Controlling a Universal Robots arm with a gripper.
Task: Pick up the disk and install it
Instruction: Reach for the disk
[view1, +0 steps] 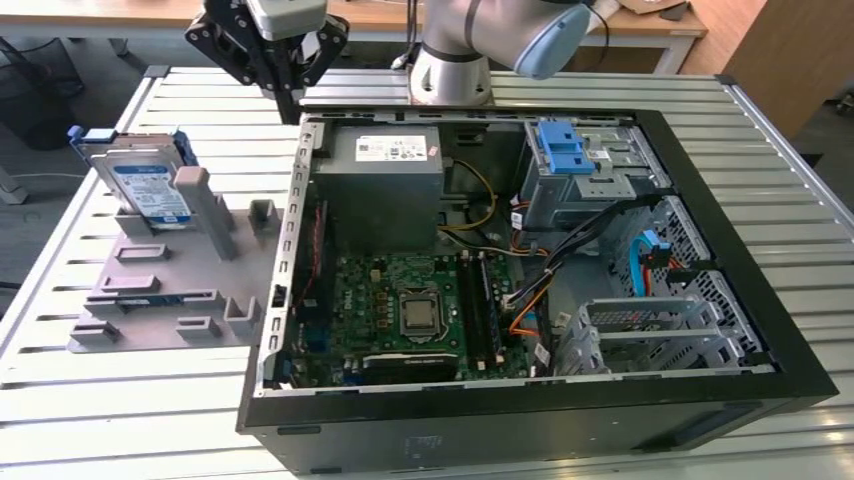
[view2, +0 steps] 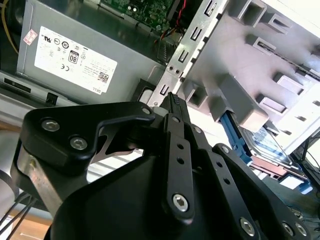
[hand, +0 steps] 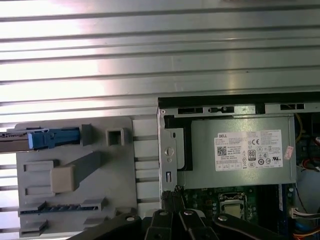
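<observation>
Your black claw (view1: 287, 108) hangs empty with its fingers pressed together, over the far corner of the uncovered black computer case (view1: 534, 420). The silver hard drive with blue rails (view1: 147, 185) stands on edge in the grey plastic rack (view1: 174, 290) on the slatted metal tabletop (view1: 134, 400), beside the case at the exterior view's left.

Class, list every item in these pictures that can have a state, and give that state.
computer case, lying on its side, side panel off, insides exposed.
disk, standing on edge in the grey holder, not gripped.
gripper, shut, empty, near the case's corner.
grey holder, flat on the table, carrying the disk.
</observation>
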